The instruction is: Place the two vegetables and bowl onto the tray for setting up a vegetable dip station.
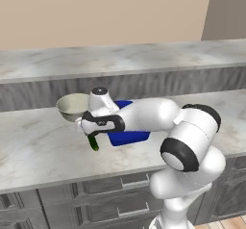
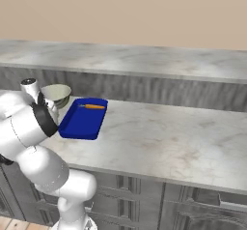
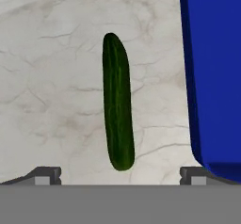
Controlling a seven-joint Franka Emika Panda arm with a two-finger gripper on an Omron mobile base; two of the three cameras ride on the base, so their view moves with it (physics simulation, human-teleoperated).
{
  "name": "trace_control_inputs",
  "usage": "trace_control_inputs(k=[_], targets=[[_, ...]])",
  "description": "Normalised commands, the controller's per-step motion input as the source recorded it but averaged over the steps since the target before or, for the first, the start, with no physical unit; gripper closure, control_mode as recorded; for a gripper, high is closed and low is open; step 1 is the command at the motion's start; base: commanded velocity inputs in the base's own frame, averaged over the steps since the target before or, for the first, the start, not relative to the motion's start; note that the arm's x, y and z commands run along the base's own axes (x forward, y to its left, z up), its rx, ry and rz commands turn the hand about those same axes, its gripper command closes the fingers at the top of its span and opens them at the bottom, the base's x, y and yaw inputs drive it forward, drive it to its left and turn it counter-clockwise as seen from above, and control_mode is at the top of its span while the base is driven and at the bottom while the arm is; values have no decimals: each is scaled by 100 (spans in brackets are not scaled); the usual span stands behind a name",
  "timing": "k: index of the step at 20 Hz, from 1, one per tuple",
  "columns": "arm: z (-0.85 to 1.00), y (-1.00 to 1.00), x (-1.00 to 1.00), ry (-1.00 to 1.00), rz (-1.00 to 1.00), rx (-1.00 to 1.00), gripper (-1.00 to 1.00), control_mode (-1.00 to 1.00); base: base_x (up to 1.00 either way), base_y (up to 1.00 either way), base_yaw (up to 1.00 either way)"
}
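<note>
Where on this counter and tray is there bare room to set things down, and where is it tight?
Most of the tray is bare; only the carrot lies at its far end. The counter right of the tray is open. It is crowded on the tray's left: cucumber alongside it, bowl beyond, open gripper above.

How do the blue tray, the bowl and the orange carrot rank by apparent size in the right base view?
1. Deep blue rectangular tray, clearly largest.
2. Round pale grey-cream bowl, smaller in view, though the arm hides part of it and it sits farther back.
3. Slim orange carrot, smallest, lying inside the tray.
</note>
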Motion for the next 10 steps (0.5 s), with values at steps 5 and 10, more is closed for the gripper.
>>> trace_control_inputs(k=[5,10], targets=[[-34,0,20,0,0,0,-100,-100,0,0,0],[-31,0,17,0,0,0,-100,-100,0,0,0]])
